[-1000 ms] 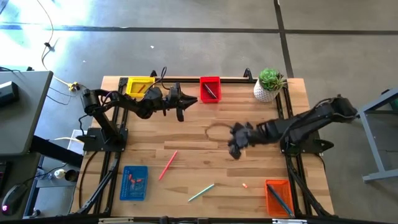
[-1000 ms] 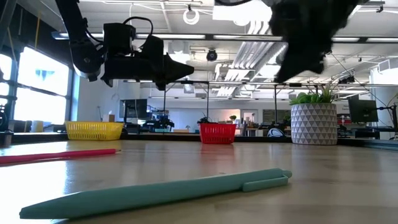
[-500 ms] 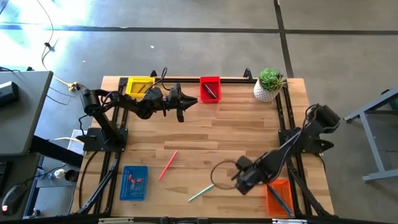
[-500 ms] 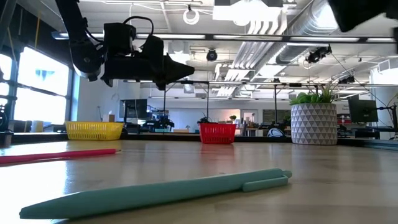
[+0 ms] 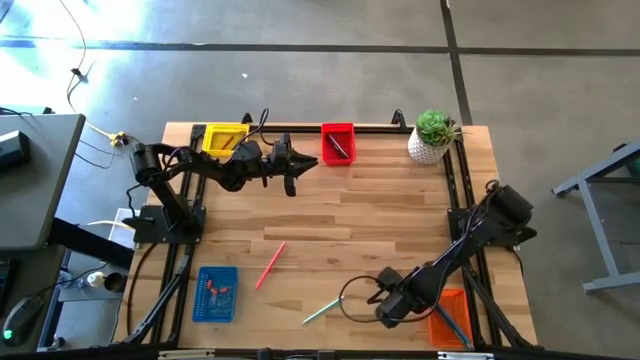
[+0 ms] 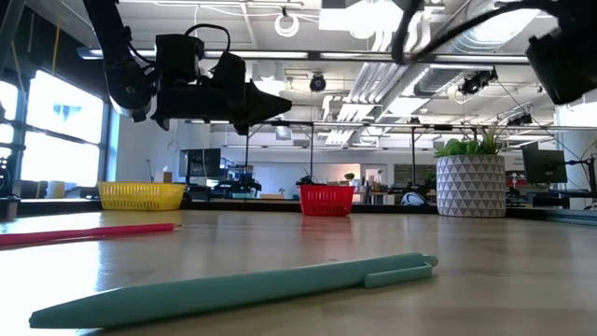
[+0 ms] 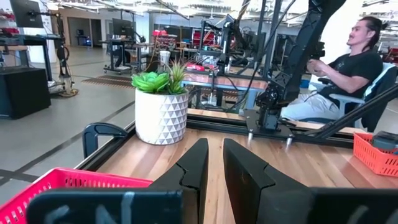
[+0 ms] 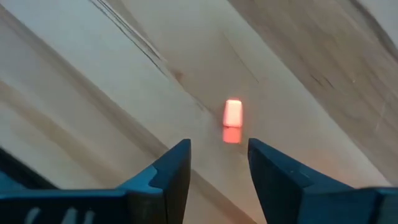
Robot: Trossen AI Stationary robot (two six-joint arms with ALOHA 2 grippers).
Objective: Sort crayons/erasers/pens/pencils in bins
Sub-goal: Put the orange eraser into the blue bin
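Observation:
A small orange-red piece (image 8: 232, 113) lies flat on the wooden table. My right gripper (image 8: 219, 146) hangs open above it, pointing down, near the table's front right (image 5: 386, 298); nothing is between its fingers. In the high view the gripper hides the piece. A pink pencil (image 5: 270, 265) and a teal pen (image 5: 323, 309) lie flat on the table. The bins are yellow (image 5: 225, 137), red (image 5: 337, 143), blue (image 5: 215, 293) and orange (image 5: 447, 315). My left gripper (image 5: 292, 176) waits level above the far side, its fingers (image 7: 198, 163) a narrow gap apart and empty.
A white plant pot (image 5: 432, 137) stands at the far right corner. The red bin holds a dark pen, the orange bin blue ones, the blue bin small pieces. A seated person (image 7: 348, 68) shows beyond the table's right side. Bare wood lies across the table's middle (image 5: 380, 215).
My right gripper has swung from the table's middle toward the near edge and come down, tipping until it points down, and now hangs beside the orange bin. My left arm has kept still.

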